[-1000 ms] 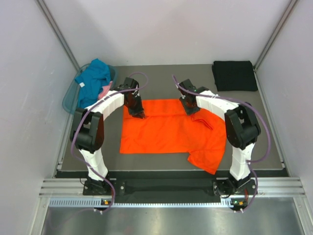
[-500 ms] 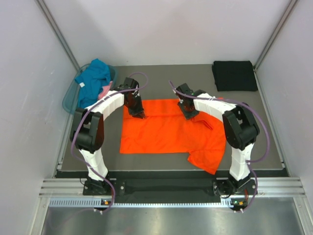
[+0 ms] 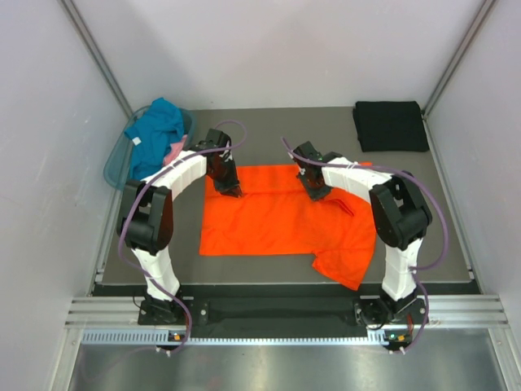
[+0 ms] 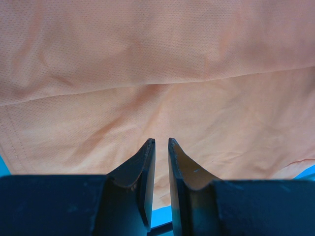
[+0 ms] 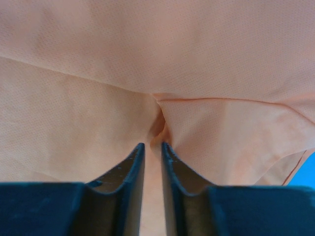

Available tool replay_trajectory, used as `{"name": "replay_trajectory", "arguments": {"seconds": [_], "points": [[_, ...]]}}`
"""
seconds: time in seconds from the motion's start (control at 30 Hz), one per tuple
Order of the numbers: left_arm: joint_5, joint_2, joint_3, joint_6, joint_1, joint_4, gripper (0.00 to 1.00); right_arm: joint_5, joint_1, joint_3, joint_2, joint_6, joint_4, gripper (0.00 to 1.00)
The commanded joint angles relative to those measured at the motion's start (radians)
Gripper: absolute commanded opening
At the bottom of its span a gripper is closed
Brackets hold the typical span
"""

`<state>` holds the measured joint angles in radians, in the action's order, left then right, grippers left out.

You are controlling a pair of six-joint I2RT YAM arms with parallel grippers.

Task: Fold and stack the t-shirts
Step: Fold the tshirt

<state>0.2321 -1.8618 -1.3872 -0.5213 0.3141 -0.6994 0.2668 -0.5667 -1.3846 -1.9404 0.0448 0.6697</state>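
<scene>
- While both arms reach out from the near edge of the table (image 3: 269, 134), the orange t-shirt (image 3: 277, 220) lies spread mid-table. One loose flap, seemingly a sleeve, sits crooked at its near right corner, close to the table's front lip.
- At the shirt's far left corner the left gripper (image 3: 231, 191) has its jaws drawn almost together. Orange cloth shows in the slit between them, but it hovers over the cloth, holding nothing.
- Right of centre, inside the far hem, the right gripper (image 3: 317, 192) has its fingers still slightly apart at a fold, and a small pucker gathers just past its tips.
- Judged from here, the step is a fold of the far edge toward the bases. Both arms should grip the cloth, lift just clear and travel together, level, so the crease runs straight. The right-hand bite may yet be shallow and could slip.
- The stray near flap wants tucking in first, or it may bunch beneath the fold.
- Beyond the hem lies a bare strip of table, giving room to lift.
- A folded black t-shirt (image 3: 391, 126) sits in the far right corner, well apart.
- At the far left edge, a translucent basket (image 3: 114, 163) holds a teal t-shirt (image 3: 159, 126) and a pink t-shirt (image 3: 174, 151), near the left arm.
</scene>
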Motion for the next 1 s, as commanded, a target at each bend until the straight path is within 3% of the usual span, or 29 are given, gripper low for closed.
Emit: {"name": "replay_trajectory", "arguments": {"seconds": [0.0,0.37,0.47,0.67,0.97], "points": [[0.015,-0.008,-0.009,0.001,-0.001,0.034,0.22,0.009,-0.016,0.007,0.024,-0.005,-0.025,0.22],[0.024,-0.017,-0.016,-0.002,-0.001,0.031,0.22,0.046,0.001,-0.03,-0.043,-0.008,-0.024,0.27],[0.023,-0.02,-0.018,0.0,-0.001,0.029,0.22,0.052,0.004,-0.044,-0.057,-0.008,-0.024,0.23],[0.023,-0.027,-0.029,0.007,-0.001,0.023,0.22,0.057,0.007,-0.08,-0.051,-0.002,0.001,0.01],[0.024,-0.025,-0.023,0.014,-0.003,0.021,0.22,-0.098,0.011,-0.119,0.041,0.006,0.076,0.0]]}}
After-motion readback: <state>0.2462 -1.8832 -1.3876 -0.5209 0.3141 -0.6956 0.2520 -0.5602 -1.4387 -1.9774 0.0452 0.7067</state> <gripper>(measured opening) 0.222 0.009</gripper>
